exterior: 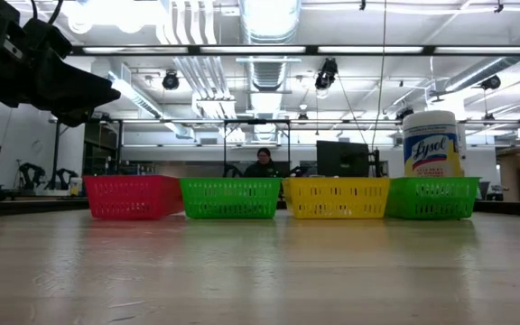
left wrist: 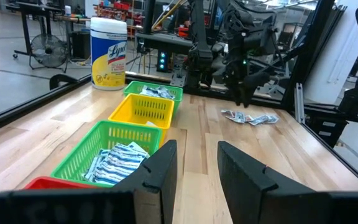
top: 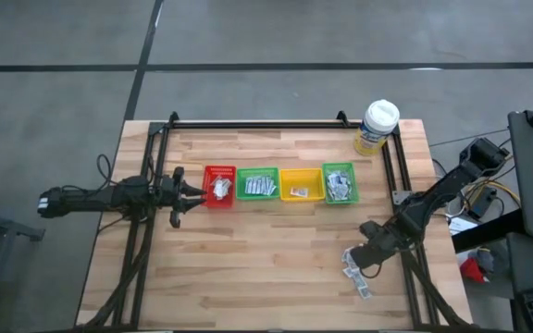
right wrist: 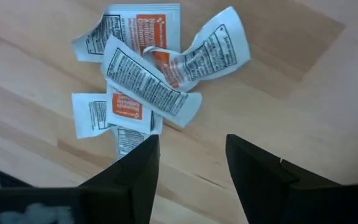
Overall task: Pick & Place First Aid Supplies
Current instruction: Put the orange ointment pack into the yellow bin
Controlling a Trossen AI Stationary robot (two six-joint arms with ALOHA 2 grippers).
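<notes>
At the lower right of the high view, the right gripper (top: 363, 264) hangs over a small heap of white-and-orange sachets (right wrist: 148, 78) lying on the bare wooden table (top: 266, 268). Its fingers (right wrist: 135, 174) stand apart with nothing between them. At the left of that view, the left gripper (top: 188, 193) waits beside the red bin (top: 219, 185), fingers (left wrist: 160, 174) apart and empty. More sachets fill the row of bins: red, green (top: 258, 184), yellow (top: 301, 184) and a second green (top: 339, 182). A wipes tub (top: 377, 127) stands at the upper right.
</notes>
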